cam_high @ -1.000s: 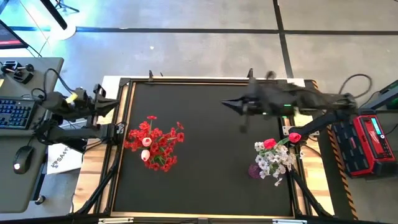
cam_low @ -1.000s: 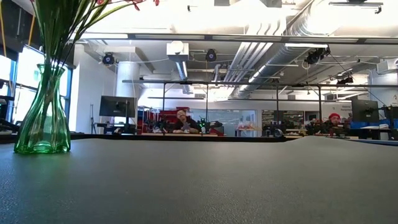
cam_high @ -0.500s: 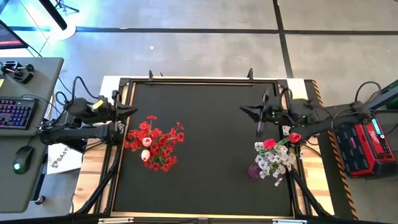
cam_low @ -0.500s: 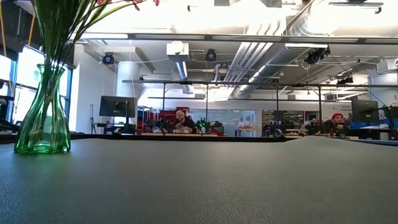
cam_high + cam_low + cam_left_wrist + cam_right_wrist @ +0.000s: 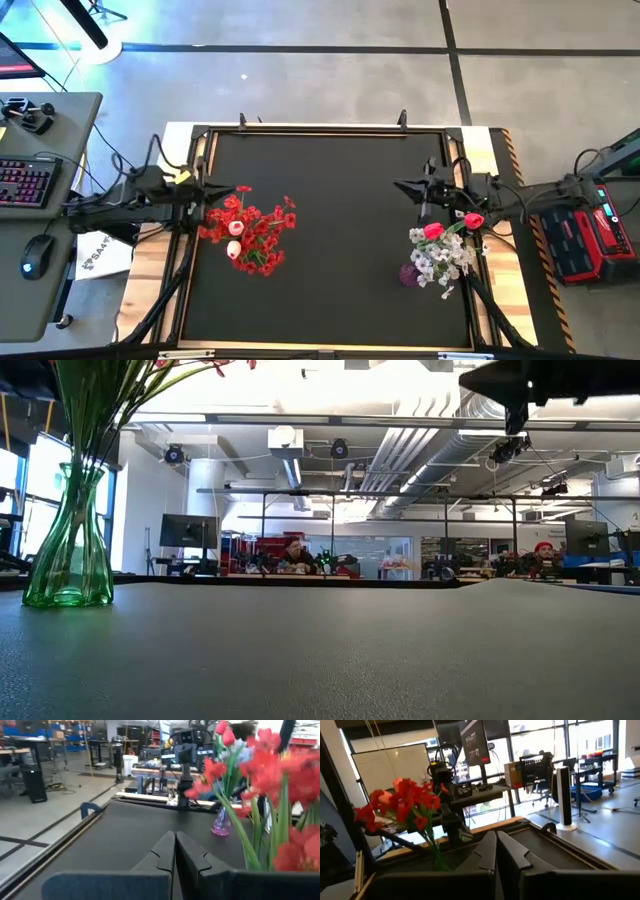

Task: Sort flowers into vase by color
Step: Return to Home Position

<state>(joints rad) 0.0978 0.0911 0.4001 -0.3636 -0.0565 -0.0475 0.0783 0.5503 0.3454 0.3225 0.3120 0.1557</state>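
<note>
Red flowers (image 5: 250, 228) stand with their stems in a green glass vase (image 5: 68, 540) at the table's left. White-grey blossoms (image 5: 443, 262) and red-pink rosebuds (image 5: 432, 231) stand in a small purple vase (image 5: 221, 822) at the right. My left gripper (image 5: 232, 189) is shut and level, just at the far-left side of the red flowers, touching nothing. My right gripper (image 5: 398, 184) is shut too. It points toward the table's middle, on the far side of the purple vase's bunch, and holds nothing. Both sets of shut fingers show in the wrist views (image 5: 175, 851) (image 5: 496, 851).
The black table top (image 5: 330, 170) has a raised frame all around. A desk with a keyboard (image 5: 22, 182) and a mouse (image 5: 32, 260) stands off the left edge, and a red case (image 5: 590, 232) off the right. People sit in the room beyond (image 5: 295, 552).
My right gripper has come down from high over the far middle and drawn back toward the table's right edge; its arm now shows at the low view's top. My left gripper has sunk, ending beside the red flowers. Both have stayed shut. The flowers and vases have not moved.
</note>
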